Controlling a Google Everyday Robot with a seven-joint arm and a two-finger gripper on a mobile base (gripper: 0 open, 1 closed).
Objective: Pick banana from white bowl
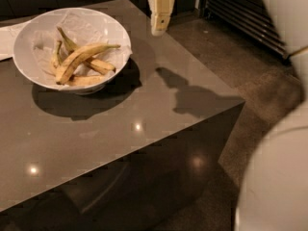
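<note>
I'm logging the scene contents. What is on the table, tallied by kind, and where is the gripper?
Bananas: 4, counting the banana
White bowl: 1
Paper sheet at the left edge: 1
Total: 6
The gripper hangs over the table at its far edge, right of the bowl.

Dark glossy table (144, 143), two ceiling lights glinting off its top. The gripper (159, 30) hangs over its far edge, and a shadow (192, 97) falls near the right corner. A white paper sheet (6, 40) lies at the left edge. There's speckled floor (250, 81) beyond, with a slatted metal grille (245, 13) at the back right.
</note>
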